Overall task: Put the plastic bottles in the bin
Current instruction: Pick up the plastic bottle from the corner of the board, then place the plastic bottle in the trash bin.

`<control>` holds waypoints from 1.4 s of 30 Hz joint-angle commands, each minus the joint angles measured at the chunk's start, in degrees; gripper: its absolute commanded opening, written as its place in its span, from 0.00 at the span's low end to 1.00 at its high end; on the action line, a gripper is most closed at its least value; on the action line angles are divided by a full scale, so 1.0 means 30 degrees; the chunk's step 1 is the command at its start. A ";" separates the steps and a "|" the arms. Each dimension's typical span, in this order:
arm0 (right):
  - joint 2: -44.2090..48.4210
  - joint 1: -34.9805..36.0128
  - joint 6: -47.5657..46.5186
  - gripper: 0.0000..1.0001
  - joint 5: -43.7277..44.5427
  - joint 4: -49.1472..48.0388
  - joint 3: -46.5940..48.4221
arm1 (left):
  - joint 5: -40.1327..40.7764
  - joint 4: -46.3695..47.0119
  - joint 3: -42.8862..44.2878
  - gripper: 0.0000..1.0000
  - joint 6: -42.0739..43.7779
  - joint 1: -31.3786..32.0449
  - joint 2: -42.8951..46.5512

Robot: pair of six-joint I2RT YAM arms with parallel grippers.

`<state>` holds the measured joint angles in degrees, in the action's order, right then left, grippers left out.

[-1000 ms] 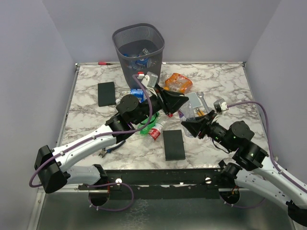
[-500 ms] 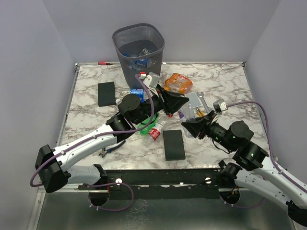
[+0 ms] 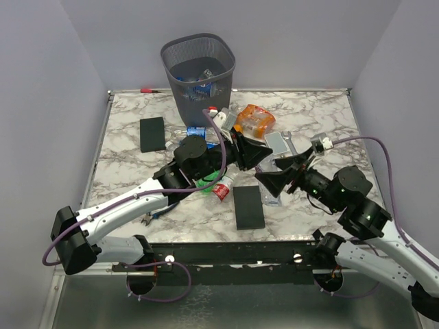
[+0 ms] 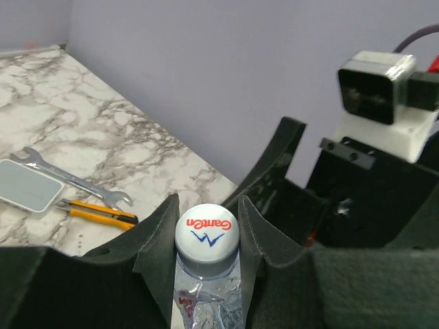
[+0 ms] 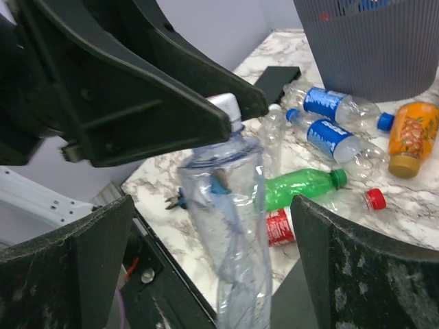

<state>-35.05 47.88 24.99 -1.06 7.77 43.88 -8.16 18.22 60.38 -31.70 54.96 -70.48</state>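
A white-and-grey marbled desk (image 3: 309,116) sits between pale lavender walls. At the top centre of my overhead view stands the dark grey wire-mesh bin (image 3: 199,68), with blue labels showing inside it.

In the middle of that view, my left fingers (image 4: 159,236) are clamped narrowly on the neck of a crumpled clear plastic bottle with a white cap (image 4: 206,229), holding it roughly upright above the desk. My right fingers (image 5: 92,240) are spread wide on either side of the same bottle and do not touch it.

In my right wrist view, more bottles lie on the desk beyond it. A green plastic bottle (image 5: 302,186) is at centre right, and a clear bottle with a red label (image 5: 280,227) is just below it. Two clear bottles with blue labels (image 5: 326,103) lie near the foot of the bin, and an orange bottle (image 5: 408,133) is at the right edge.

Overhead, one flat black slab (image 3: 152,133) lies at the left of the desk and another black slab (image 3: 247,207) at lower centre.
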 commanded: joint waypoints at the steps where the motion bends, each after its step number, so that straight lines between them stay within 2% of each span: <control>1: 0.0276 -0.0029 0.0854 1.00 0.0166 0.2320 0.1786 | 0.1554 -0.0940 0.0949 0.00 0.1534 -0.0229 0.0851; 8: 0.1674 -0.0036 0.1830 1.00 0.1385 0.4087 0.3373 | 0.3397 -0.1500 0.2222 0.00 0.3288 -0.1193 0.1400; 11: 0.3026 -0.0023 0.2408 1.00 0.3410 0.4491 0.3094 | 0.5486 -0.1550 0.3046 0.00 0.5564 -0.1405 0.1710; 15: 0.5628 -0.0041 0.2465 1.00 0.6084 0.4231 0.1159 | 0.8774 -0.1377 0.5221 0.00 0.9612 -0.1958 0.0816; 20: 0.8703 -0.0029 0.3690 0.99 0.8077 0.3806 -0.1852 | 1.1140 0.3173 0.7088 0.00 1.4145 -0.3332 -0.1361; 24: 0.9547 -0.0037 0.4218 0.99 0.7897 0.4357 -0.2789 | 1.0029 0.9193 0.7801 0.00 1.6309 -0.5433 -0.3740; 26: 0.9569 -0.0027 0.4482 0.98 0.7513 0.4478 -0.3108 | 0.9583 1.0752 0.9109 0.00 1.7207 -0.6322 -0.5402; 29: 0.9397 -0.0030 0.4724 0.98 0.6778 0.4553 -0.3507 | 0.9391 1.1049 1.1279 0.00 1.8330 -0.7312 -0.7941; 34: 0.9038 -0.0044 0.4766 0.98 0.6468 0.4624 -0.3952 | 0.8622 1.0490 1.3834 0.00 1.8163 -0.8407 -1.1331; 42: 0.8498 -0.0043 0.4000 0.98 0.6870 0.4920 -0.3790 | 0.7867 0.9643 1.4691 0.00 1.7933 -0.8591 -1.4187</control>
<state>-8.73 47.88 38.39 19.18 20.75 32.49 18.37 47.03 102.35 21.89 29.17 -110.59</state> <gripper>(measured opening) 0.980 0.349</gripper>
